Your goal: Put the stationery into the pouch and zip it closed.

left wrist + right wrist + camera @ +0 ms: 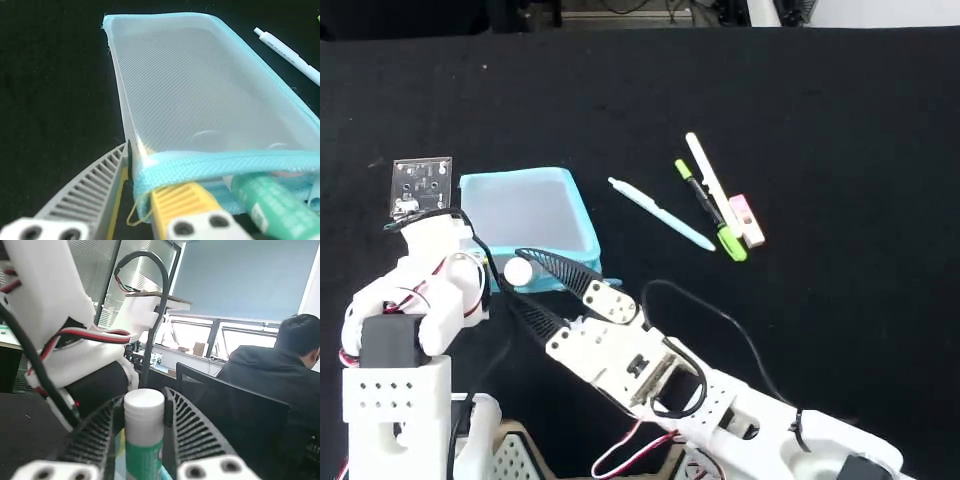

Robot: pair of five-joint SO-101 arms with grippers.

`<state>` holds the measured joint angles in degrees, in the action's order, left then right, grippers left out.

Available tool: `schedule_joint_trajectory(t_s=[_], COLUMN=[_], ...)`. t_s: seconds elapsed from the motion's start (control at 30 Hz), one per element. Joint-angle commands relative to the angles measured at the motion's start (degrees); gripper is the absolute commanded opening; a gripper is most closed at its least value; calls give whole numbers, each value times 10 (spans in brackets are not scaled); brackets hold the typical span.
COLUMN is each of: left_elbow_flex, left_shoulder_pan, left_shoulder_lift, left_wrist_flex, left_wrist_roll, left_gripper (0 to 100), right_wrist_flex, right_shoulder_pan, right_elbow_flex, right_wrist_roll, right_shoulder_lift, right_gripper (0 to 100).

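Note:
The light blue mesh pouch (525, 210) lies at the table's left. My left gripper (137, 167) is shut on the pouch's (200, 95) near rim at one corner. My right gripper (517, 277) is shut on a green glue stick with a white cap (517, 270) and holds it at the pouch's open near edge. In the left wrist view the glue stick's green body (270, 200) sits just under the raised rim. In the right wrist view the glue stick (144, 440) stands between the fingers (187, 435). A light blue pen (660, 213), a green highlighter (712, 212), a white pen (713, 183) and a pink eraser (743, 213) lie to the right.
The left arm's small camera board shows just left of the pouch. The left arm's white body (415, 290) stands close to the right gripper. Black cloth covers the table (820, 110), with open room at the far and right sides.

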<state>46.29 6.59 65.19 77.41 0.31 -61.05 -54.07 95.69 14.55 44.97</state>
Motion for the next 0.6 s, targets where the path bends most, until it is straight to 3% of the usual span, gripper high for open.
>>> schedule_joint_trajectory(t_s=[0.0, 0.3, 0.47, 0.57], left_elbow_flex=[-35, -35, -35, -35], left_shoulder_pan=[-9, -9, -9, -9], left_shoulder_lift=[5, 5, 4, 4], left_wrist_flex=[1, 1, 1, 1], left_wrist_roll=[-3, -3, -3, -3], left_gripper=[30, 30, 30, 30], right_wrist_flex=[40, 135, 199, 197], right_shoulder_pan=[-14, -30, -56, -49], right_elbow_flex=[2, 1, -1, -1], right_wrist_roll=[-6, -4, 85, 95], right_shoulder_lift=[-1, 2, 3, 3], right_gripper=[11, 11, 11, 11])
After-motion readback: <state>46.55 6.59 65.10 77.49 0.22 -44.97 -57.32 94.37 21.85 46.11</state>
